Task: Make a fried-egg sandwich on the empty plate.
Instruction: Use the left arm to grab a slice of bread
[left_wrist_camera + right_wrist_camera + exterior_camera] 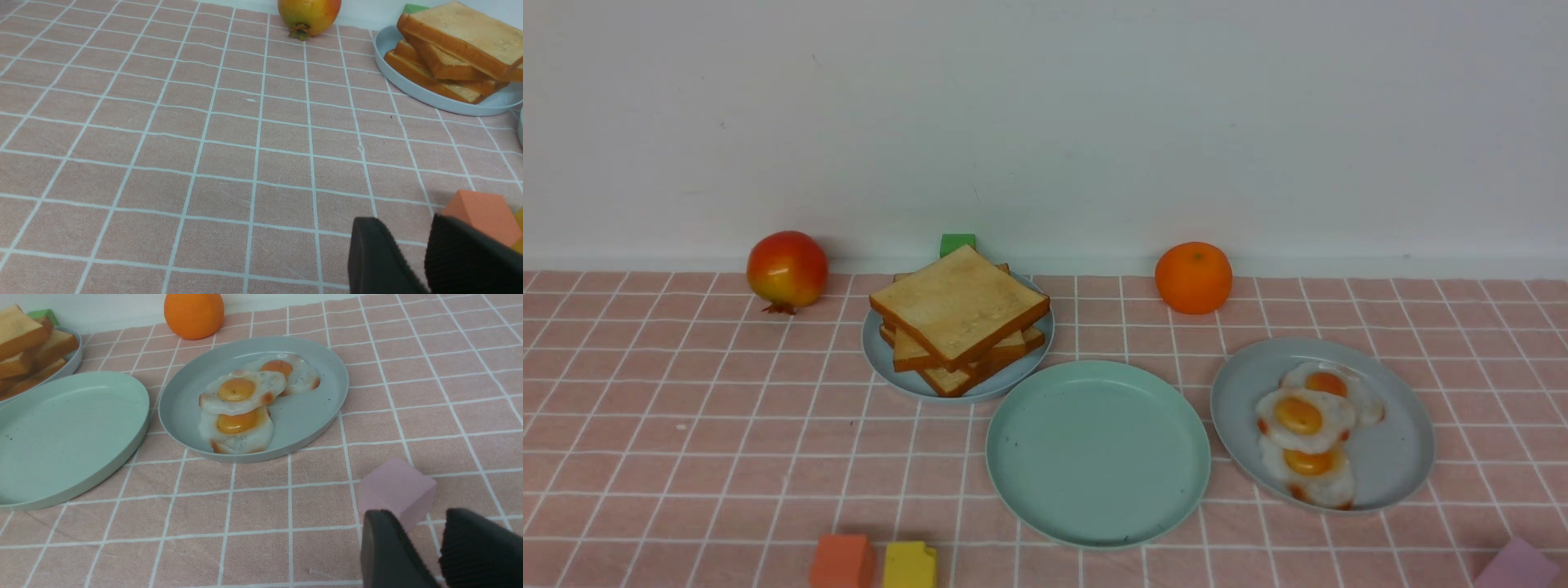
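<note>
While left tool [402,230] and right tool [416,524] gape (unladen), open cloth [686,457] fronts empty plate [1094,453].

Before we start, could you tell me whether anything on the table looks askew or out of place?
Only the toast stack on the left blue-grey plate: its slices are twisted against each other and the top one sits tilted. Nothing looks spilled or damaged.

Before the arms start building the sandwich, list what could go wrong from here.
1. The toast stack is skewed, so lifting the top slice may drag or topple those beneath.
2. The three fried eggs overlap; gripping one could pull up a neighbour.
3. The mint-green plate sits close to the blue-grey toast plate and egg plate, so a low approach might knock a rim.
</note>
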